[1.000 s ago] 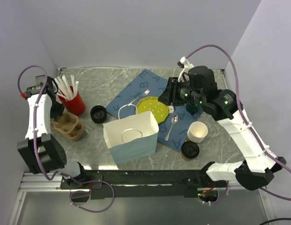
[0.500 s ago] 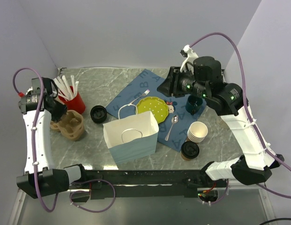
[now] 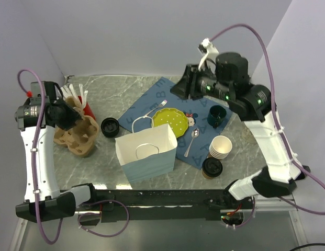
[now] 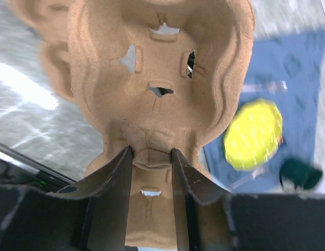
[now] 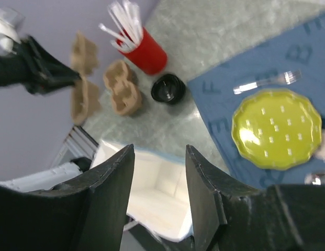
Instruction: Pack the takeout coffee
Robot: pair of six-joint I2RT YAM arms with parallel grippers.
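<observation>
Carrier (image 4: 152, 68) between half-open left jaws

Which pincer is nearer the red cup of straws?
Left. The left pincer, clamped on the cardboard cup carrier, is right beside the red cup; the right pincer hangs far off, above the blue mat.

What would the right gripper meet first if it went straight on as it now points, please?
Hard to say; depth is unclear, so it could be the open white paper bag, the marble tabletop beside it, or something beyond them both.
</observation>
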